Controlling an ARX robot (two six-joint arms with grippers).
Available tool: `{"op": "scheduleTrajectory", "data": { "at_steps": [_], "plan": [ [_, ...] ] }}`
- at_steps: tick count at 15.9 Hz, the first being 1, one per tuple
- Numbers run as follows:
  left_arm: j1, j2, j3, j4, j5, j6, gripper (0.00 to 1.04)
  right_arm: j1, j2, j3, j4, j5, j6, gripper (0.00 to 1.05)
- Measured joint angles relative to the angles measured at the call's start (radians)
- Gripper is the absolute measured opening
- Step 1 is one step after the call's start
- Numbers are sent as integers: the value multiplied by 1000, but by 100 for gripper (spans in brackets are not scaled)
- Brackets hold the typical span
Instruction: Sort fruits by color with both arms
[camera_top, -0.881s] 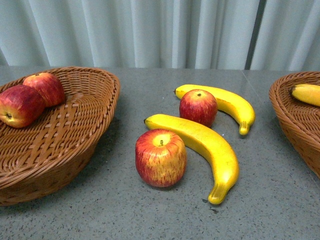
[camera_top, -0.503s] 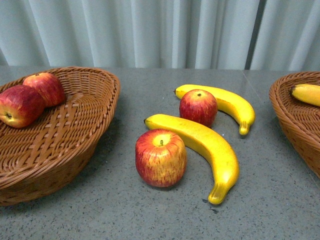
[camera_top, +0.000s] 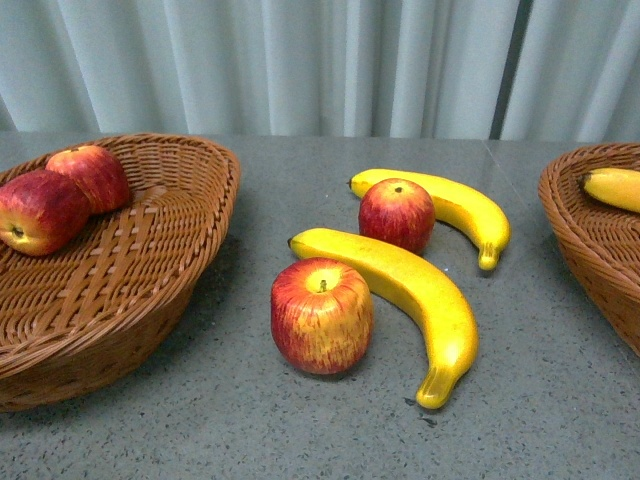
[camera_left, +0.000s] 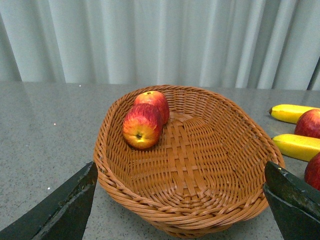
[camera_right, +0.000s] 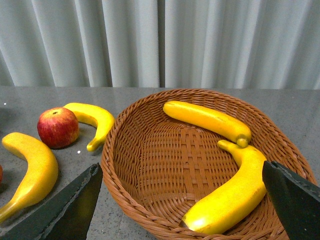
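Note:
On the grey table lie a yellow-streaked red apple (camera_top: 321, 316), a darker red apple (camera_top: 397, 214), a long banana (camera_top: 405, 292) and a second banana (camera_top: 455, 207) behind it. Two red apples (camera_top: 60, 196) rest in the left wicker basket (camera_top: 150, 280); the left wrist view shows the same two apples (camera_left: 145, 120). The right wicker basket (camera_top: 590, 235) holds bananas (camera_right: 227, 165). Neither arm shows in the front view. My left gripper (camera_left: 180, 210) is open, held in front of the left basket (camera_left: 200, 200). In front of the right basket (camera_right: 150, 200), my right gripper (camera_right: 182, 210) is open.
A pale pleated curtain (camera_top: 300, 60) runs along the back of the table. The two baskets stand at the left and right ends, with the loose fruit grouped between them. Bare grey tabletop (camera_top: 200, 430) lies in front of the fruit.

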Motion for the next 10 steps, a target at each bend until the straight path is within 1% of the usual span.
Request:
{"op": "scheduleTrajectory", "data": {
  "at_steps": [2,3,4,5,6,7,9,10],
  "plan": [
    [0,0,0,0,0,0,98,0,0,0,0,0,0,98],
    [-169,196,99,-132,-337,-79,98,0,0,0,0,3,0,98],
    [-177,585,276,243,-308,-21,98,0,0,0,2,3,0,98],
    [-197,720,339,311,-237,12,98,0,0,0,2,3,0,98],
    [-237,872,428,327,-157,38,98,0,0,0,2,3,0,98],
    [-293,992,505,297,-90,61,98,0,0,0,2,3,0,98],
    [-401,1145,604,243,16,94,98,0,0,0,2,3,0,98],
    [-452,1216,651,224,54,108,98,0,0,0,2,3,0,98]
  ]
}}
